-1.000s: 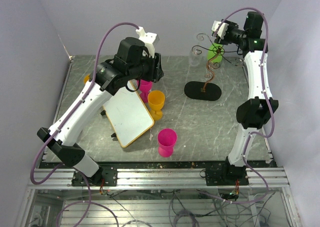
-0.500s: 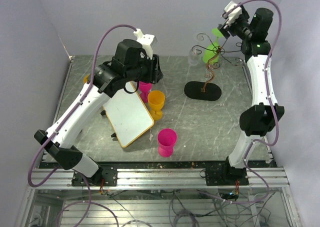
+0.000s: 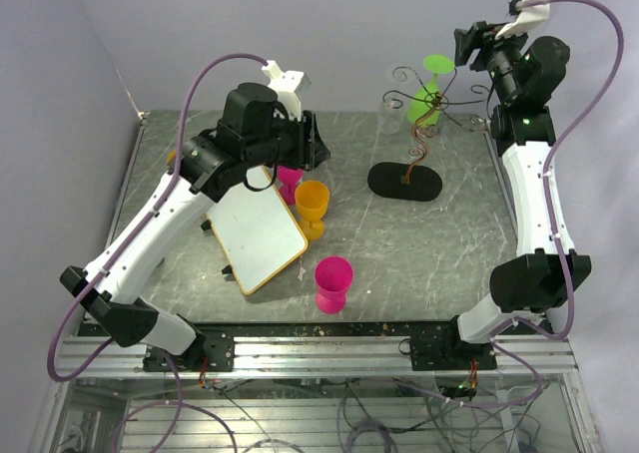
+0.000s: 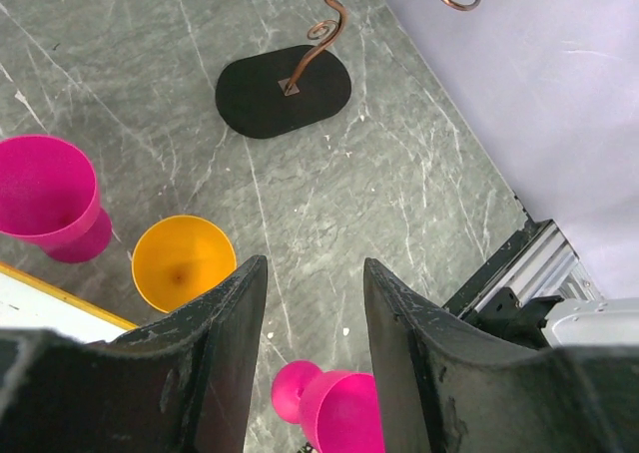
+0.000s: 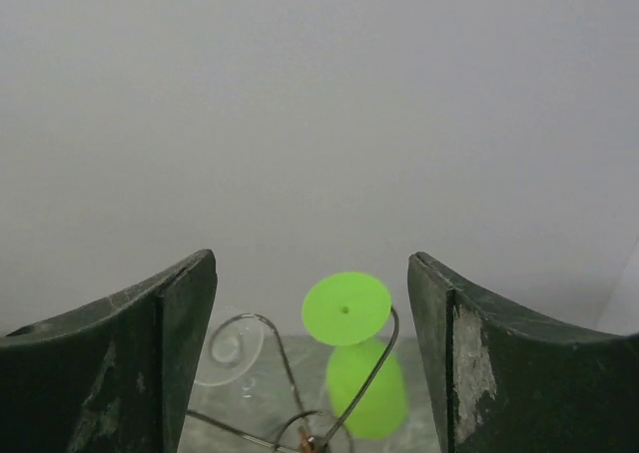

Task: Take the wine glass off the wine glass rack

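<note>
The green wine glass [image 3: 427, 101] hangs upside down in a curl of the wire rack [image 3: 404, 181], toward 1 o'clock on the bench [image 3: 439, 243], its round foot uppermost. The likely trouble is that the right claw [image 3: 469, 47], hovering off the foot at about 2 o'clock in the overhead view, comes in at a slant and snags the wire, so the light rack tips on its oval base or the glass slips free and falls; a straight lift, rather than a slide out of the curl's mouth, could drag the whole rack along. That claw's fingers [image 5: 170, 343] stand wide apart, touching nothing, the glass showing between them at 6 o'clock; the left claw [image 4: 312, 268] is likewise spread and empty above the orange cup [image 4: 180, 261].
</note>
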Motion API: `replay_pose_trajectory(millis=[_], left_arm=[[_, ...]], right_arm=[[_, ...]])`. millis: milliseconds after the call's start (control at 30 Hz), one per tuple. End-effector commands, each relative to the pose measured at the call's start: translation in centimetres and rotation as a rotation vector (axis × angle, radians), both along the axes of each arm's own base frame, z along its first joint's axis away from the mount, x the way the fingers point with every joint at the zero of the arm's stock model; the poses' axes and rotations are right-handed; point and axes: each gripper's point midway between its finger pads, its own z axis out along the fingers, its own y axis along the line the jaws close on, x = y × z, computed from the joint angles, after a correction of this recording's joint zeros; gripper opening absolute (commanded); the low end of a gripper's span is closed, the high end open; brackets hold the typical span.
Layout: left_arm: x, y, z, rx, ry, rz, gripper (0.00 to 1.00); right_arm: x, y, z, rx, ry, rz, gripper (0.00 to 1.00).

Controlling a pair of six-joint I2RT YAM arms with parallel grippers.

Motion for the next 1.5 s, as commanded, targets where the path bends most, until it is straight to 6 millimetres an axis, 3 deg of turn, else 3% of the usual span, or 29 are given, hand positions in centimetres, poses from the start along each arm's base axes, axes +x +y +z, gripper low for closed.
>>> replay_pose_trajectory(millis=[0, 100, 167, 267, 433, 600, 1000, 1467], left_arm=[[-0.7, 0.0, 2.1, -0.069, -0.042, -0.02, 0.54], [-0.8, 0.2, 2.2, -0.072, -0.045, -0.015, 0.54], [-1.0, 0.3, 2.4, -0.078, -0.051, -0.016, 0.54], [-1.2, 0.6, 2.7, -0.08, -0.058, -0.012, 0.55], [-1.3, 1.0, 2.8, -0.071, -0.071, -0.006, 0.55], [-1.1, 1.1, 3.0, -0.065, -0.082, -0.003, 0.55], [-0.9, 0.9, 3.2, -0.061, -0.103, -0.018, 0.59], [-1.4, 2.5, 5.0, -0.045, -0.172, 0.01, 0.67]], right_arm=[[-0.9, -1.8, -2.5, 0.422, 0.155, -0.104, 0.78], [-0.7, -1.5, -5.6, 0.678, 0.314, -0.102, 0.71], [-0.2, 0.0, -6.6, 0.773, 0.382, -0.025, 0.68], [0.7, 1.5, -8.1, 0.861, 0.46, 0.053, 0.66], [2.6, 2.0, -10.3, 0.986, 0.518, 0.122, 0.58], [4.0, 1.2, -12.3, 1.021, 0.532, 0.071, 0.52], [6.7, 0.0, -14.2, 1.02, 0.546, 0.009, 0.47], [8.4, -1.1, -15.3, 1.084, 0.52, -0.048, 0.36]])
